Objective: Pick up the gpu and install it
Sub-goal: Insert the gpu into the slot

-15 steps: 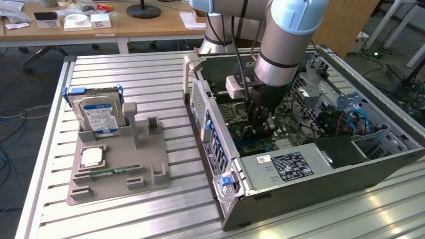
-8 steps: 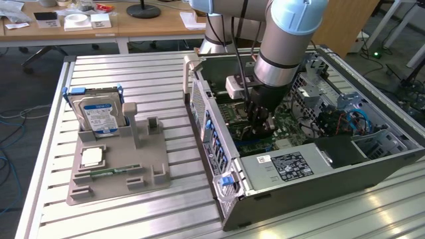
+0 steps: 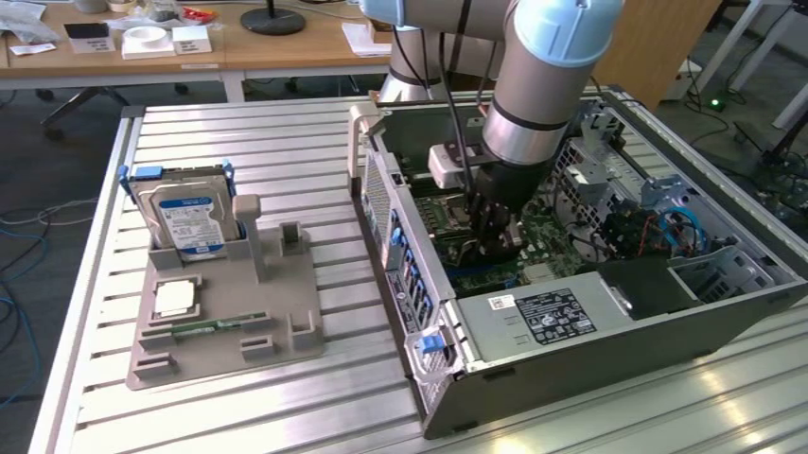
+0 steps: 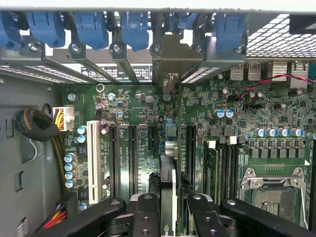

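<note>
The gpu (image 4: 168,190), a thin flat card seen edge-on with a silver metal end bracket (image 4: 174,59), stood upright over the green motherboard (image 4: 207,106) inside the open grey computer case (image 3: 593,374), clamped between the black fingers (image 4: 144,217) of the gripper (image 4: 170,217); the jaws were drawn narrow, shut on the card's upper edge. In the exterior view the gripper (image 3: 490,241) hung low in the case interior at the end of the grey and pale blue arm (image 3: 546,66). Judged step: seating, not pickup. The card was already in line with one of the long black expansion slots (image 4: 134,153), and its bracket stood at the rear wall opening among the blue plastic retention clips (image 4: 89,27). Whether the card edge was fully home in the slot could not be told. The seating called for a straight downward press, card kept square to the slot, bracket kept flush to the rear wall; a tilt would likely bind the connector. The case lay on its side toward the exterior view's right edge of the ribbed aluminium table (image 3: 253,142). Toward the left edge sat a grey moulded parts holder (image 3: 227,312), with a blue-labelled silver hard drive (image 3: 187,222) standing in it and a small narrow green RAM stick (image 3: 208,328) lying flat. Beyond the far edge: wooden desks (image 3: 189,57), a chair base, cables on the floor.
</note>
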You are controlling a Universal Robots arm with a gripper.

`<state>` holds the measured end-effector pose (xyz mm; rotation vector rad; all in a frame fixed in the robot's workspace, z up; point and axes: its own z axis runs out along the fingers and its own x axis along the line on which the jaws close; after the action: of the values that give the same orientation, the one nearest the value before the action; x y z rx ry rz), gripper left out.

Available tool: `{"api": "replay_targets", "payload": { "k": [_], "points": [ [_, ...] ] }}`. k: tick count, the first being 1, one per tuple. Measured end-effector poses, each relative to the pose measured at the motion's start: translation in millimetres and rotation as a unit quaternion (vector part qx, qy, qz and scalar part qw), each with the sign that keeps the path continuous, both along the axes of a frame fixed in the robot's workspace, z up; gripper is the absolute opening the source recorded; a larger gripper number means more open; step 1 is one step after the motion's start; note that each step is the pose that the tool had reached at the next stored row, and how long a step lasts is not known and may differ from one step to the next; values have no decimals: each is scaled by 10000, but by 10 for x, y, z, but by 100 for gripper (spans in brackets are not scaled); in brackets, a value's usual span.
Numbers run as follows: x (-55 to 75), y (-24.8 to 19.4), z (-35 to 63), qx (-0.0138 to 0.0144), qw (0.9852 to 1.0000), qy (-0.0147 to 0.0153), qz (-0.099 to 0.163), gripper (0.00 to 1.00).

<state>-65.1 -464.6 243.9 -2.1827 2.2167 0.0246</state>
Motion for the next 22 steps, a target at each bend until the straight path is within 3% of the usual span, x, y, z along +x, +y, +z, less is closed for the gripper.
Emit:
{"api": "replay_targets", "payload": {
  "k": [22],
  "points": [
    [-6,0,-41,-1,10000,0,0,26]
  ]
}}
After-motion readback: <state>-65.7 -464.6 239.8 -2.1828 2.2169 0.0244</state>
